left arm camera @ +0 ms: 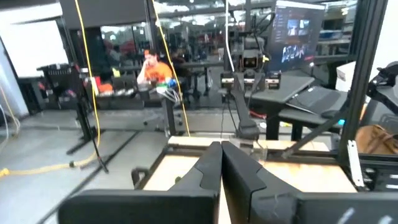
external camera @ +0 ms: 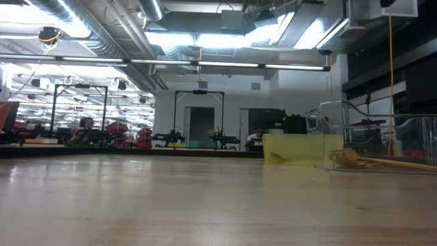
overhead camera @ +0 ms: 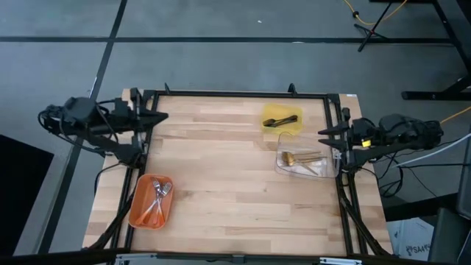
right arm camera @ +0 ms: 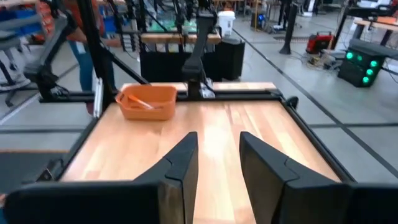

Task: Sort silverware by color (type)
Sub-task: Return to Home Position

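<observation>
On my overhead feed both arms sit at the side edges of the wooden table (overhead camera: 228,184), none of the silverware in either one's grasp. The left gripper (overhead camera: 160,116) hangs over the left edge near the far corner, pointing inward. Its wrist camera shows the two dark fingers (left arm camera: 202,174) pressed together, tips meeting with no gap. The right gripper (overhead camera: 324,138) is at the right edge, also pointing inward. Its fingers (right arm camera: 180,165) stand apart with bare tabletop showing between them.

All the silverware I can find lies in the trays. The silver forks with orange handles (overhead camera: 158,197) are in the orange tray (overhead camera: 137,210), which sits near the left edge toward the near side, well apart from the left gripper. The dark utensils (overhead camera: 282,121) lie in the yellow tray (overhead camera: 268,112), on the right half toward the far side. Just nearer than it is the clear tray (overhead camera: 282,165), holding the gold utensils (overhead camera: 302,157); it lies close to the right gripper, though the two are not touching. I can't count the pieces in any tray with confidence (they overlap and are very thin from above).

The table-level camera shows the yellow and clear trays side by side to the right. Beyond the table, the left wrist camera shows a person (left arm camera: 155,68) in an orange top seated at a desk.
</observation>
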Robot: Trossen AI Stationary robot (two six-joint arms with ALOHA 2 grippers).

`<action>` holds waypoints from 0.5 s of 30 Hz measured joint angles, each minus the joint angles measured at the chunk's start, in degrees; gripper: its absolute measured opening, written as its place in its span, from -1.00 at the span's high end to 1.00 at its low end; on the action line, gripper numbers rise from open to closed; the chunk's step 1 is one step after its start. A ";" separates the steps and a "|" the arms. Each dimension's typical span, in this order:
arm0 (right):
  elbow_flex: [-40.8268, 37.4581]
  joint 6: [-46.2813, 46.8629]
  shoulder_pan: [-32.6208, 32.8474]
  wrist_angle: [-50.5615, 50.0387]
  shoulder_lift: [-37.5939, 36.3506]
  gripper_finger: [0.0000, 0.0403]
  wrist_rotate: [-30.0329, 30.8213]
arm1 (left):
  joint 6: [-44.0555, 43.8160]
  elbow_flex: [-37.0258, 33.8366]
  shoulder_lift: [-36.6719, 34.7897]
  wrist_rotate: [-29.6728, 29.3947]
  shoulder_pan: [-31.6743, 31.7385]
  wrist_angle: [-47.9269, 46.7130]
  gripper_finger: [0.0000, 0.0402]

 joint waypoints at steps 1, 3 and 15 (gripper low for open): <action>0.00 0.00 0.00 -1.08 -0.38 0.46 0.43 | -0.96 0.00 -0.69 -0.01 0.00 -1.47 0.98; -0.02 0.31 -0.02 -2.57 -0.98 0.46 1.62 | -2.45 0.00 -1.70 -0.03 0.00 -4.30 0.98; -0.07 3.11 -0.02 -6.06 -4.38 0.46 1.60 | -2.28 -8.90 -3.07 0.75 -0.01 -5.28 0.98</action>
